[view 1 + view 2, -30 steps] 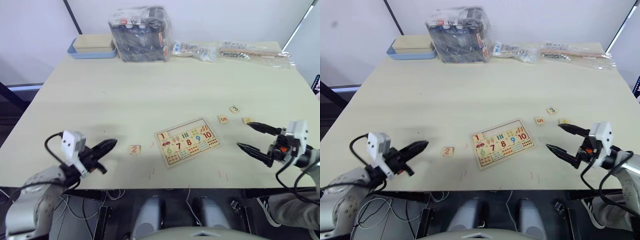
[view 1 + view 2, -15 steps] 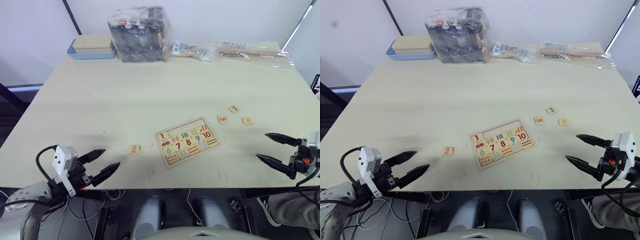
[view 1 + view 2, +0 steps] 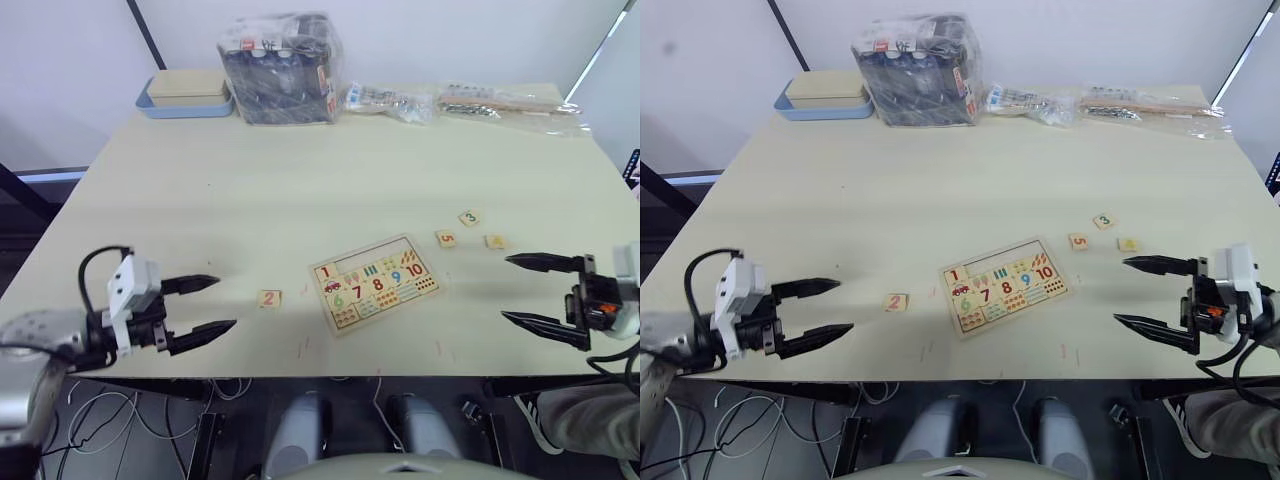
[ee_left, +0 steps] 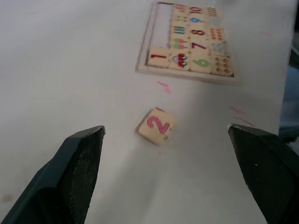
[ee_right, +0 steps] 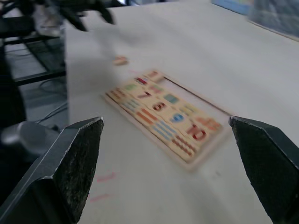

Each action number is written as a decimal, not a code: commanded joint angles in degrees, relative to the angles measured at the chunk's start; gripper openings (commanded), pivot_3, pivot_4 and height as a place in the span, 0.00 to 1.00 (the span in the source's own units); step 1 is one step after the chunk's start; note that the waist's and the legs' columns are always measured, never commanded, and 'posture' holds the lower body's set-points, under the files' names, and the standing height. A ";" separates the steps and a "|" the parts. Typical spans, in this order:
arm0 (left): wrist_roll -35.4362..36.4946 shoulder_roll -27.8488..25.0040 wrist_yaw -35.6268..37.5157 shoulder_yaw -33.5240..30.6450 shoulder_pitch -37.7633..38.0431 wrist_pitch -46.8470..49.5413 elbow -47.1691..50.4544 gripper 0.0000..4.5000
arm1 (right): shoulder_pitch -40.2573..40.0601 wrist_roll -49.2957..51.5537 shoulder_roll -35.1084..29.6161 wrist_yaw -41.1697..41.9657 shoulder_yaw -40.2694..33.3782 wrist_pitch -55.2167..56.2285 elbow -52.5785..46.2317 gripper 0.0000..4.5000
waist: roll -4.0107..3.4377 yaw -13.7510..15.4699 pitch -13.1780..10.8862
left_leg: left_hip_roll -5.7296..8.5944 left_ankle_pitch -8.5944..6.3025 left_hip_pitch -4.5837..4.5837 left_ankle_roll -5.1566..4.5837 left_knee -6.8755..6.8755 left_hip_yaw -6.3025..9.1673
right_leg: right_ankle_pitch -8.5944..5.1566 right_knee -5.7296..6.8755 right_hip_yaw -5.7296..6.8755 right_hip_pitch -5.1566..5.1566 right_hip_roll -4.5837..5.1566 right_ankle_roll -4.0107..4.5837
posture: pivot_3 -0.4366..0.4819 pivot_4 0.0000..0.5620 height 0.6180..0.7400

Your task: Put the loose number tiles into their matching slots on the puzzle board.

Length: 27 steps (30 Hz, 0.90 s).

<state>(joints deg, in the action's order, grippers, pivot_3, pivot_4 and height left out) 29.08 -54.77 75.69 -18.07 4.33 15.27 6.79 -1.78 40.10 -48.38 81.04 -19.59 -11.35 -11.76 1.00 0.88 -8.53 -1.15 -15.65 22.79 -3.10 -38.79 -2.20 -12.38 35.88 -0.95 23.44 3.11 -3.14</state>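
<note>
- The left gripper [image 3: 205, 305] is hanging wide open at the near edge of the worktop [image 3: 300, 170], holding nothing, and it is pointing at the 2 tile [image 3: 268, 298].
- The right gripper [image 3: 522, 290] is hanging wide open too, empty, near the 4 tile [image 3: 494, 241], the 5 tile [image 3: 446, 238] and the 3 tile [image 3: 468, 217].
- The board [image 3: 375, 282] is lying flat in the middle near the front, turned a bit, with the 1 tile [image 3: 324, 272] already sitting at the left end of its top row.
- The other slots [image 3: 365, 260] in that row are looking empty.
- The 2 tile is lying flat and thin, so the fingers might be sliding off it or pushing it along the worktop.
- It is lying near the front edge, so a bad push could be sending it off the worktop.
- The 3, 4 and 5 tiles are lying close together, so grabbing one could be knocking another.
- A tile going down crooked could be catching on the slot edge, because the board is sitting at a slant.
- A bump could be sliding the loose board.
- The number on the 4 tile is looking faint and hard to read.
- The right arm is getting cut off at the picture edge.
- The bags [image 3: 280, 65] at the back are showing what is inside them.
</note>
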 commanded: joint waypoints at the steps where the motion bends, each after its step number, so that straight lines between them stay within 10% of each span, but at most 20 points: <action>1: -2.85 -2.21 5.37 5.25 -5.57 -3.24 -5.02 0.99 | 0.55 1.72 -0.80 1.28 0.69 -0.83 -3.53 1.00 | -0.01 -0.07 0.00 | 0.01 0.00 -0.01 0.00 0.04 -0.02 | 0.00 0.00 -0.01 0.00 0.01 0.00 | 0.48 0.27 1.00; 24: -16.82 2.57 12.29 22.39 -25.05 -18.16 -25.51 0.99 | -3.73 1.22 1.38 -4.12 0.77 -0.40 -10.79 1.00 | 0.03 -0.03 -0.01 | 0.00 0.00 -0.03 -0.03 0.03 -0.14 | 0.05 0.05 -0.09 0.02 -0.08 -0.10 | 0.48 0.27 1.00; 27: -17.98 3.16 11.49 22.88 -25.55 -19.29 -27.04 0.74 | -4.14 1.08 1.71 -4.50 0.79 -0.15 -10.99 1.00 | 0.03 -0.05 -0.01 | 0.00 0.00 -0.02 -0.03 0.03 -0.15 | 0.09 0.05 -0.10 0.02 -0.09 -0.17 | 0.48 0.27 1.00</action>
<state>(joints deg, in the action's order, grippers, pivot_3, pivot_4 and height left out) 11.85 -51.39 87.57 5.03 -20.30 -2.71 -19.59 -5.88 40.75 -46.70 76.94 -17.37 -12.36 -21.34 1.03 0.83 -8.54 -1.15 -15.65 22.77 -3.13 -38.76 -2.34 -12.28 35.93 -1.04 23.47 3.02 -3.32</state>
